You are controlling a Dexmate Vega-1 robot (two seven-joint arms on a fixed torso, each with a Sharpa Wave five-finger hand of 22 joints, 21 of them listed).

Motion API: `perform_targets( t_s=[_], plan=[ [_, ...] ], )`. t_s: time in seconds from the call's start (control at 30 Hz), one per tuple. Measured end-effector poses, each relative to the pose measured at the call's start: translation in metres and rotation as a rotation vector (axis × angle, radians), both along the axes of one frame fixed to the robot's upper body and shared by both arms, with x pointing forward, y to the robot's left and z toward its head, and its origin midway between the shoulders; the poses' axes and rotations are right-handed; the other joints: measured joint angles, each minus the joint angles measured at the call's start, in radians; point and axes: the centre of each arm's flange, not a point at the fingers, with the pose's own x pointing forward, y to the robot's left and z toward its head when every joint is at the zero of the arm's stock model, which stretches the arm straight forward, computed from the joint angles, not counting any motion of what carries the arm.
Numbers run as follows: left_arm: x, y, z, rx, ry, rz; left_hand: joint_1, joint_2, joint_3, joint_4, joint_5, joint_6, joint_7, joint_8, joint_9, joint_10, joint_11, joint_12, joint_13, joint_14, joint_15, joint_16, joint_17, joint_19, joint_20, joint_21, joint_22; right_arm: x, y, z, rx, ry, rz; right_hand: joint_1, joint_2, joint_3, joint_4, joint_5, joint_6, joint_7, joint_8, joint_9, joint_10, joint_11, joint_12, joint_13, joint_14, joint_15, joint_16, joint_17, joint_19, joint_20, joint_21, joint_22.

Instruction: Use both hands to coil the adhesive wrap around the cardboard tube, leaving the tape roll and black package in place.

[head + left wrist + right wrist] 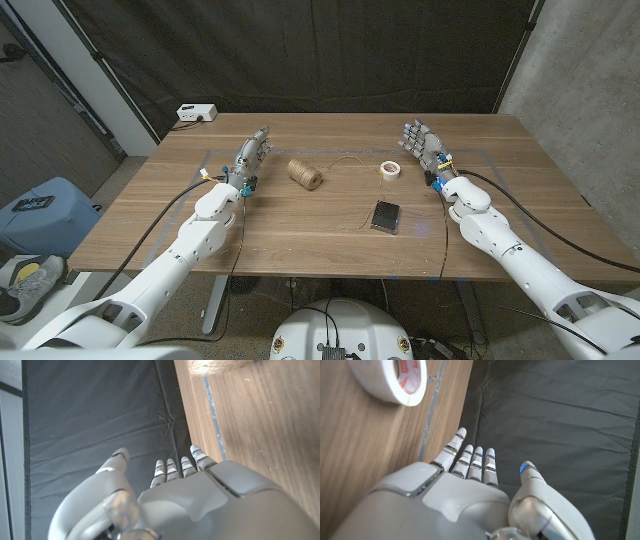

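A short tube wound with brown cord [305,174] lies on its side left of the table's middle; its end also shows in the left wrist view [215,365]. A thin loose strand [351,160] trails from it toward the white tape roll [390,169] [395,380] and on toward the black package [385,215]. My left hand [253,158] [200,500] stands on edge left of the tube, fingers straight, holding nothing. Just right of the tape roll stands my right hand [424,148] [460,495], fingers apart and empty. Neither hand touches anything.
A white box [196,113] sits at the table's far left corner. Faint blue tape lines [470,152] mark a rectangle on the wooden table [300,240]. A dark curtain hangs behind. A blue bin [40,210] stands on the floor to the left.
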Motion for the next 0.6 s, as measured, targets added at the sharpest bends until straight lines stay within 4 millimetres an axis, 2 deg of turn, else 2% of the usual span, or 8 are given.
perform_targets(
  t_s=[0.23,0.6],
  plan=[
    [0.002,0.000,0.002,-0.039,-0.009,-0.015,0.000,0.000,0.000,0.000,0.000,0.005,0.005,0.000,0.000,0.000,0.000,0.004,0.000,0.000,0.000,0.000,0.000,0.000,0.000,0.000,0.000,0.015,0.003,-0.011,0.019,0.035,0.046,0.000,0.000,0.000,0.000,0.000,0.000,0.000,0.000,0.000,0.000,0.000,0.003,0.000,0.000,0.000,0.000,0.000,0.000,0.000,0.002,0.005],
    [0.007,-0.002,0.009,-0.044,-0.016,-0.026,0.007,-0.007,0.012,-0.012,0.000,0.005,0.005,0.000,0.000,0.013,0.002,0.008,-0.001,0.012,0.004,0.004,-0.003,0.012,-0.002,0.000,0.000,0.021,0.008,-0.013,0.024,0.035,0.095,0.001,-0.001,0.004,-0.004,0.000,0.000,0.000,0.000,0.000,0.000,0.000,0.003,0.000,0.000,0.000,0.000,0.000,0.000,0.000,0.002,0.005]
  ],
)
